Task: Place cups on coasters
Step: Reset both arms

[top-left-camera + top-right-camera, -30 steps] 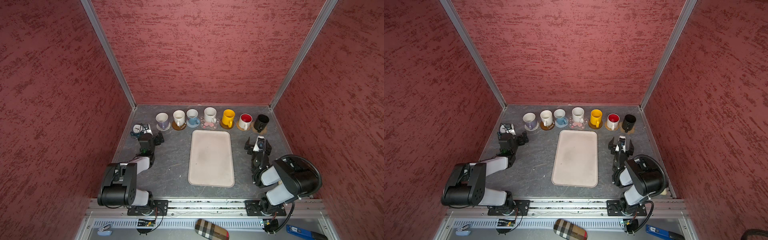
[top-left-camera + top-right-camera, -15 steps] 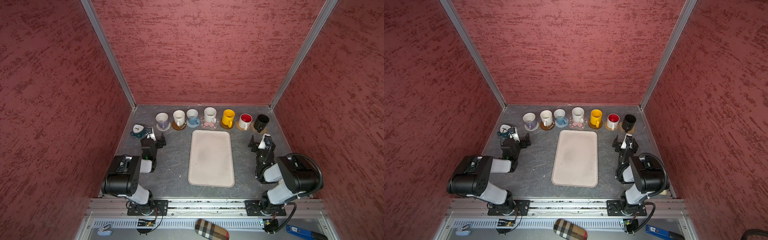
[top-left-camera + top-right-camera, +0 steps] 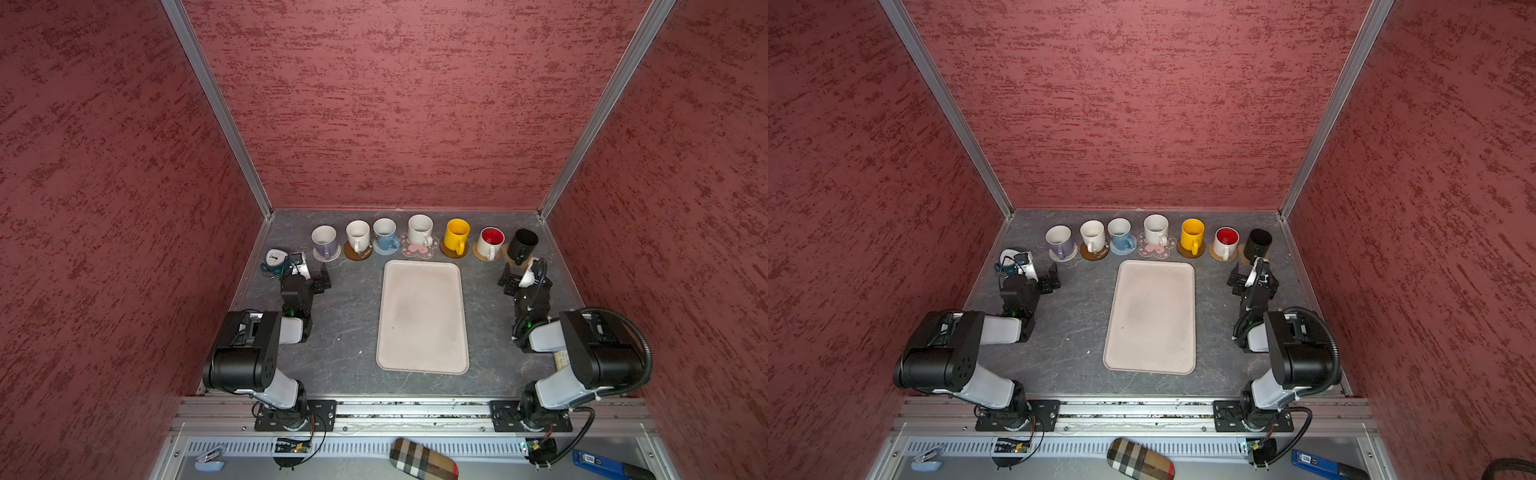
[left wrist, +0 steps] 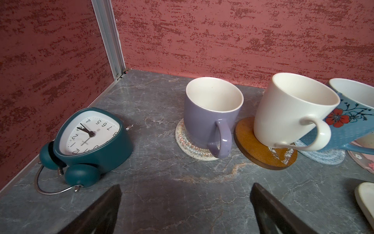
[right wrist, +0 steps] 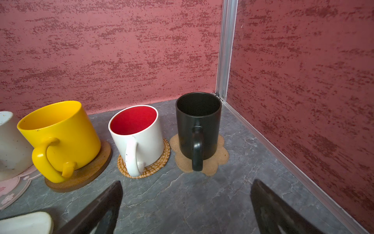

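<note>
Seven cups stand in a row along the back wall, each on a coaster. In both top views they run: lavender cup (image 3: 324, 241), white cup (image 3: 358, 235), blue-based cup (image 3: 384, 232), white cup (image 3: 419, 230), yellow cup (image 3: 456, 235), red-inside cup (image 3: 490, 241), black cup (image 3: 523, 245). The left wrist view shows the lavender cup (image 4: 210, 119) on a pale spiral coaster (image 4: 183, 139). The right wrist view shows the black cup (image 5: 199, 125) on a tan scalloped coaster (image 5: 214, 162). My left gripper (image 3: 312, 272) and right gripper (image 3: 519, 276) are open and empty, short of the row.
A beige tray (image 3: 422, 357) lies mid-table between the arms. A teal alarm clock (image 3: 274, 262) lies by the left wall, close to my left gripper. Red walls close in the back and both sides.
Both arms are still reaching out toward the row. The grippers shifted only slightly near the row and stayed open. No cup moved.
</note>
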Controlling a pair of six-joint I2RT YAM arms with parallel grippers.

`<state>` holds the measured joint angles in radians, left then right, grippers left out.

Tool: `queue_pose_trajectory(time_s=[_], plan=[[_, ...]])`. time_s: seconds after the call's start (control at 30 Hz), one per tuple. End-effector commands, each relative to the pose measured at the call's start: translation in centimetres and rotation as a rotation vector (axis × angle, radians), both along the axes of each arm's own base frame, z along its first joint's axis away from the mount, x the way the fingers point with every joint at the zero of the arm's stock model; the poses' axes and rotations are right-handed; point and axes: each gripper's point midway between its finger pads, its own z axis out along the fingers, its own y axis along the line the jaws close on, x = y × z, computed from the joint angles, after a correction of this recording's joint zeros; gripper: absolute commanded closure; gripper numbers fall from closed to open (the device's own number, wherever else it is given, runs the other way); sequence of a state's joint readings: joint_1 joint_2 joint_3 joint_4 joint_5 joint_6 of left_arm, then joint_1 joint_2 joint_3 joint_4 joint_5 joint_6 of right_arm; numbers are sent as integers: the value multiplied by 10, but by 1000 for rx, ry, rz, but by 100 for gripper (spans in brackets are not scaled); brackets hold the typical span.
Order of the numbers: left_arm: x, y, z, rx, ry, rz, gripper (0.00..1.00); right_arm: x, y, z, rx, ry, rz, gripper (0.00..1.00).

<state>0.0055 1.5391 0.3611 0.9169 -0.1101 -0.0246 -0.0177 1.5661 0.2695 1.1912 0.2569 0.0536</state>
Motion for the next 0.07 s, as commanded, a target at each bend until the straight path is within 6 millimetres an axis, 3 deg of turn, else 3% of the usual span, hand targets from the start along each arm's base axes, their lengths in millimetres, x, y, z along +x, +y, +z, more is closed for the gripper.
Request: queue_pose_trajectory(time_s=[0.0, 0.03], plan=[[2, 0, 4, 4, -12, -6, 0, 0, 2, 3, 5, -9, 15, 1], [2, -1, 4, 5, -12, -8, 1, -1, 1, 4, 6, -12, 12, 1]])
